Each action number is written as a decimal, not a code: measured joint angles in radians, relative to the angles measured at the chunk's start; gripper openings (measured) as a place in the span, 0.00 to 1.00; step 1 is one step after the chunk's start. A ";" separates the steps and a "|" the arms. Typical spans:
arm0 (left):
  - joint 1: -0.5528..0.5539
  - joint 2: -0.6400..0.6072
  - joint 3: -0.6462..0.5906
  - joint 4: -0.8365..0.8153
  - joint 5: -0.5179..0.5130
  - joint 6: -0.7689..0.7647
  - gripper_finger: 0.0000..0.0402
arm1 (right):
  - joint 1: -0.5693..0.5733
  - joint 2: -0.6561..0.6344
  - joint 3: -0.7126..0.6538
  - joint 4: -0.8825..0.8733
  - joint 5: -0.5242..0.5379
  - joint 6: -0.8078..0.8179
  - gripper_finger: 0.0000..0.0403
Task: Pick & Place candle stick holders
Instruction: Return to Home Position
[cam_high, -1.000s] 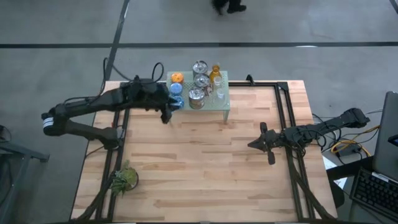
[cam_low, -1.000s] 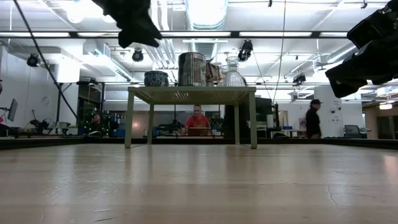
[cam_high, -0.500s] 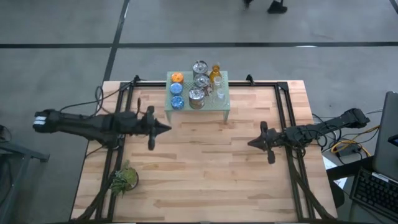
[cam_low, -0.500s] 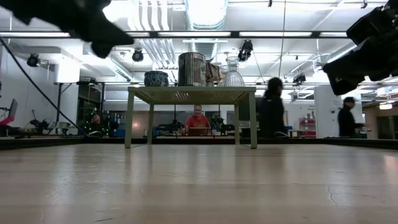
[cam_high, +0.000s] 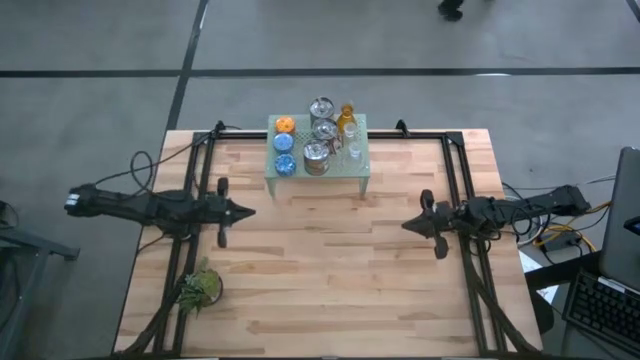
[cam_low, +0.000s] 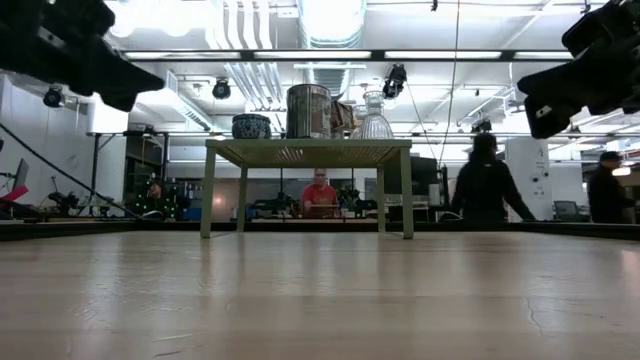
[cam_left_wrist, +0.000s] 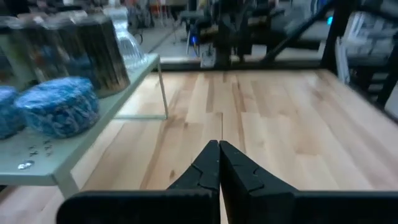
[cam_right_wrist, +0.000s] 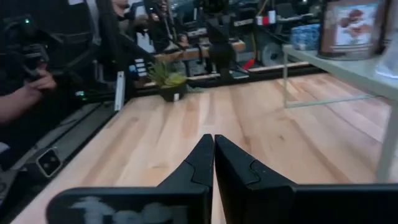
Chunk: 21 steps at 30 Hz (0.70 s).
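The candle stick holders stand on the pale-green mesh stand (cam_high: 318, 172) at the table's far middle: an orange one (cam_high: 285, 125), two blue ones (cam_high: 284, 164), three silvery ones (cam_high: 316, 155), an amber one (cam_high: 346, 117) and two clear ones (cam_high: 353, 152). My left gripper (cam_high: 248, 211) is shut and empty, above the table, left of and nearer than the stand. Its wrist view shows a blue holder (cam_left_wrist: 60, 106) on the stand. My right gripper (cam_high: 405, 226) is shut and empty over the table's right half.
A small green plant (cam_high: 201, 287) stands at the table's near left. Bare wood (cam_high: 320, 270) lies between the two grippers and in front of the stand. People move in the room beyond the table (cam_low: 485, 185); a person's hand (cam_right_wrist: 25, 93) shows past the left edge.
My left gripper has drawn back from the stand's left end, by the blue holders, toward the table's near and left edges, and its arm has stretched out level. The holders have stayed on the stand.
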 joint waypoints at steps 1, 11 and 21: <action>0.000 -0.039 -0.011 -0.008 0.004 -0.004 0.01 | -0.006 -0.021 0.000 -0.022 0.001 0.000 0.02; -0.002 -0.241 -0.105 -0.094 0.023 -0.025 0.01 | -0.012 -0.153 0.000 -0.089 0.100 -0.070 0.02; -0.001 -0.246 -0.148 -0.092 -0.022 -0.074 0.05 | -0.012 -0.076 0.000 -0.090 0.096 -0.100 0.02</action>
